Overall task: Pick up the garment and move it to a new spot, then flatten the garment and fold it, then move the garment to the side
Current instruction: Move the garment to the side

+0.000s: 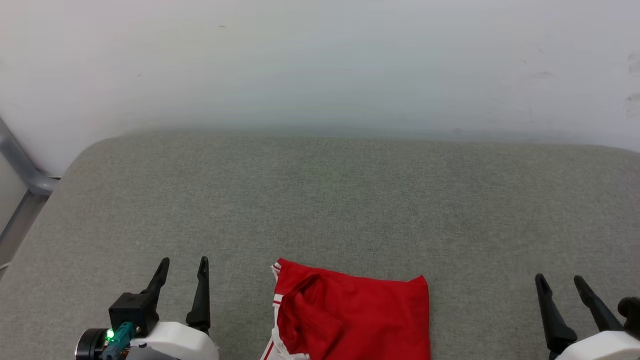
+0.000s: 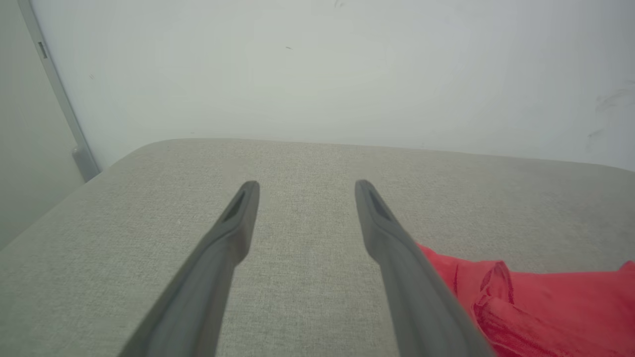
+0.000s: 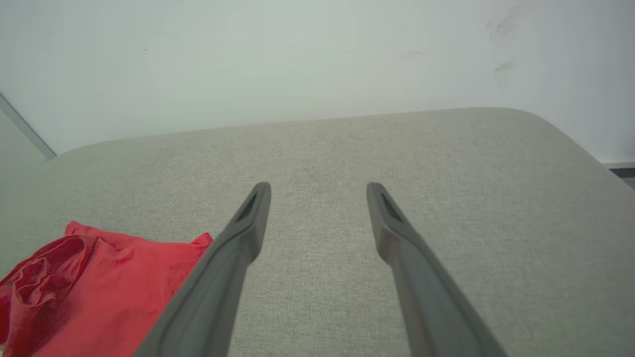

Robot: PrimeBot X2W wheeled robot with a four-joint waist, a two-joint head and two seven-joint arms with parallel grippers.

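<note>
At the far left a grey metal rail (image 1: 22, 170) runs down beside the wall (image 1: 320, 60), off the corner of the padded grey bench (image 1: 320, 200).

The left fingers (image 1: 202, 290) stand spread wide with nothing between them and only bare bench fabric showing in the gap. They point away from the robot toward the wall, and the outer one leans slightly right. Behind them, the white wrist shell carries a black block and a lit green lamp, and the frame's bottom edge cuts off the rest of the arm. In the left wrist view the same fingers (image 2: 233, 233) reach out well above the bench. They do not touch the fabric.

The garment (image 1: 355, 315) lies on the near part of the bench between the two arms, closer to the left one and clear of both. It is a rumpled red bundle with white, red-striped trim along its left side, and its lower part is cut off by the frame. It shows at the lower right of the left wrist view (image 2: 545, 307) and the lower left of the right wrist view (image 3: 114, 282).

The right fingers (image 1: 547, 305) are also spread wide and empty, tilted a little leftward, with the white wrist only partly in frame. In their own view they (image 3: 394, 243) point across bare bench toward the wall.
</note>
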